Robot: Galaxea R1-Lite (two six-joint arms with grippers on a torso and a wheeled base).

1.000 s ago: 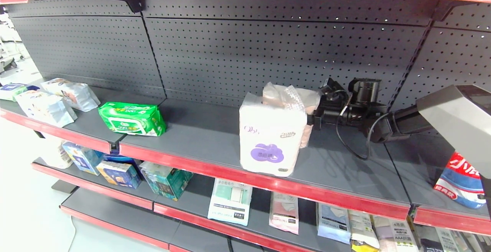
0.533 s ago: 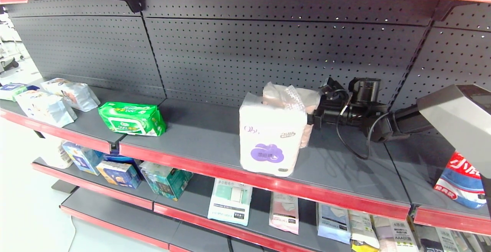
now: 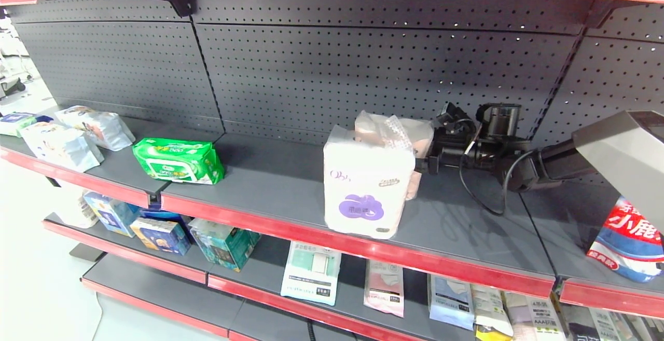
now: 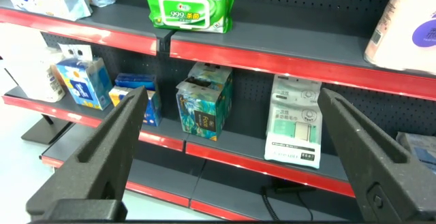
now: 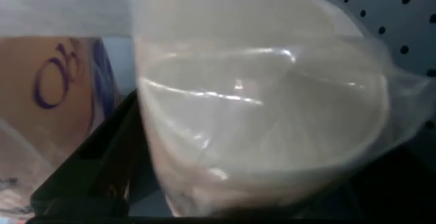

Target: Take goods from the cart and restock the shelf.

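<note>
Item: pinkish tissue pack in clear crinkled wrap (image 3: 415,134). It stands on the dark grey metal shelf (image 3: 280,175), just behind the white purple-printed tissue pack (image 3: 368,185) and against the right gripper (image 3: 429,163).
Hold: clamped or freed, we cannot tell.
Left gripper (image 4: 234,93): fingers wide apart, empty.
Handling: we would seat the pack flat, release fully, and back straight out so the soft wrap cannot snag.

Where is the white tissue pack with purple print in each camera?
Head view: white tissue pack standing at the shelf's front edge.
Left wrist view: its corner, along the shelf from the green wipes pack.
Right wrist view: purple-scripted face, probably it, beside wrapped rolls.
Landmark: green wipes pack, head and left wrist views.
</note>
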